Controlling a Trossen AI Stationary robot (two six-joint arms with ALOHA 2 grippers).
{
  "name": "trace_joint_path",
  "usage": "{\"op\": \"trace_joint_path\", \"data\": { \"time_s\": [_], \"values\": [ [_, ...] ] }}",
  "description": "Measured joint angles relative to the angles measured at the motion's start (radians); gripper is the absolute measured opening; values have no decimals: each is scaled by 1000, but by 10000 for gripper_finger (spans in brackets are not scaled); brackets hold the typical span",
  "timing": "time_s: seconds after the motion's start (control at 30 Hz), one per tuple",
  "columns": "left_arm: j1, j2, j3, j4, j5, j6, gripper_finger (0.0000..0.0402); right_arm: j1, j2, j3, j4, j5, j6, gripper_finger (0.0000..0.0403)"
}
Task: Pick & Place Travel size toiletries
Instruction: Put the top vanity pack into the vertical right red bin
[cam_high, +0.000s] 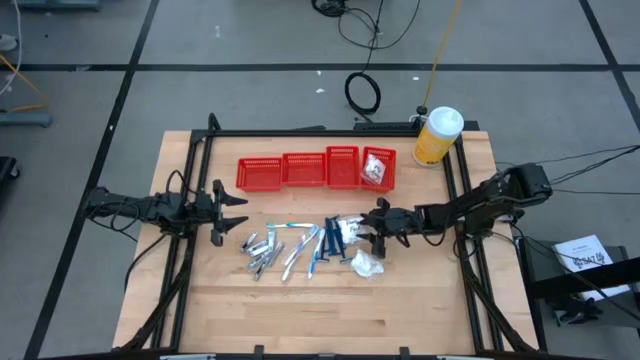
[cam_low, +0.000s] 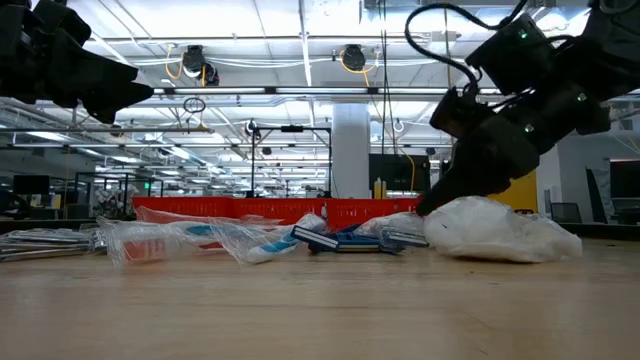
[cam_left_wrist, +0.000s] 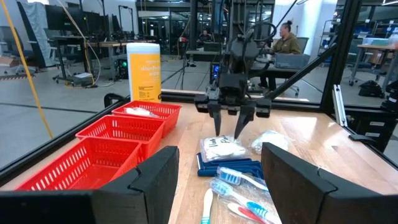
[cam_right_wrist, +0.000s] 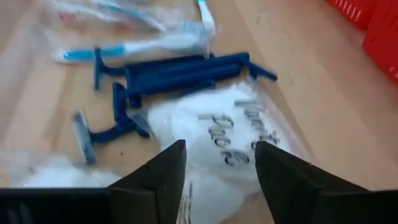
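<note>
The right gripper (cam_high: 384, 222) points down with jaws seemingly parted, while the left gripper (cam_high: 232, 212) hovers open.

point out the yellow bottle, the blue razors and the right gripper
yellow bottle (cam_high: 436, 137), high view, on its yellow body
blue razors (cam_right_wrist: 180, 70), right wrist view, on the bundled handles
right gripper (cam_left_wrist: 227, 129), left wrist view, between its open fingertips

The packet (cam_right_wrist: 227, 155) print is blurred and partly hidden behind the right gripper's (cam_right_wrist: 219, 180) jaws.
</note>
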Motion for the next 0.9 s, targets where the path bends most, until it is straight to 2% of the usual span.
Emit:
{"op": "trace_joint_path", "data": {
  "time_s": [0.13,0.23,0.53,0.73,0.9],
  "values": [
    [0,0,0,0,0,0,225,0,2,1,5,4,-3,170],
    [0,0,0,0,0,0,225,0,-1,0,5,5,-6,143],
    [0,0,0,0,0,0,225,0,-1,0,-48,3,-33,9],
    [0,0,0,0,0,0,225,0,-17,0,-38,-6,-45,2],
    [0,0,0,0,0,0,225,-4,-138,0,23,-58,-88,1]
  ]
}}
